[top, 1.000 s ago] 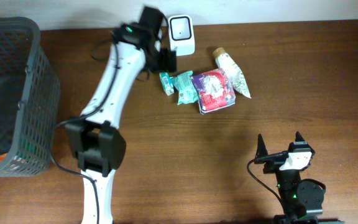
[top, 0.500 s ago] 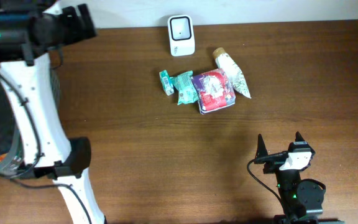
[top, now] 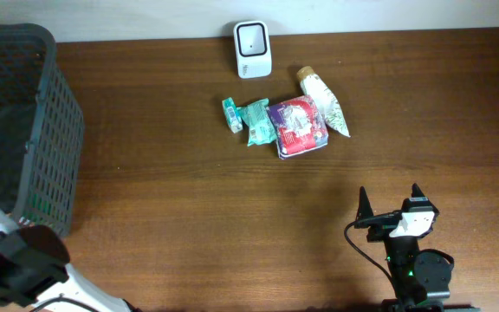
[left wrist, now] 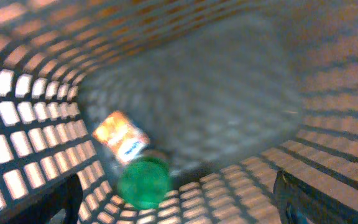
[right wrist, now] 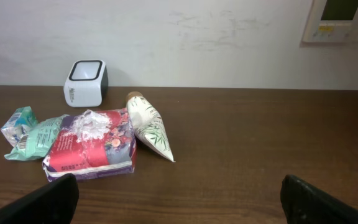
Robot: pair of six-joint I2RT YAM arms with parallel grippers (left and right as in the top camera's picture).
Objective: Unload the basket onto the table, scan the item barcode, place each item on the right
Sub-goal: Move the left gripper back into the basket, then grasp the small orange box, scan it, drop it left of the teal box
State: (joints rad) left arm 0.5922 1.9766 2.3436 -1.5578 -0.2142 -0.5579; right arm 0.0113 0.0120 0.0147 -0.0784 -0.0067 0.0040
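1 white scanner (top: 253, 48) is stood at the far edge of the bench (top: 189, 208), against the wall. 4 items are clustered just on the robot's side of the scanner: 1 small teal box (top: 230, 114), 1 teal packet (top: 257, 121), 1 red and purple packet (top: 298, 126) and 1 white cone-shaped pouch (top: 323, 102). They are laid in a row, each touching or just beside the next, with the box nearest below the scanner and the pouch furthest to its right. No barcode can be made out on any of them.

1 dark mesh basket (top: 55, 130) is placed well to the left of the scanner. In the left wrist view, 1 bottle (left wrist: 135, 165) with a green cap and an orange label is seen lying on the basket floor, blurred.

The left end effector (left wrist: 178, 180) is pointed down into the basket, released, with nothing between its fingers.

The right end effector (top: 390, 195) is parked well apart from the scanner, toward the near right of the bench. It is aimed level at the items, released and empty.
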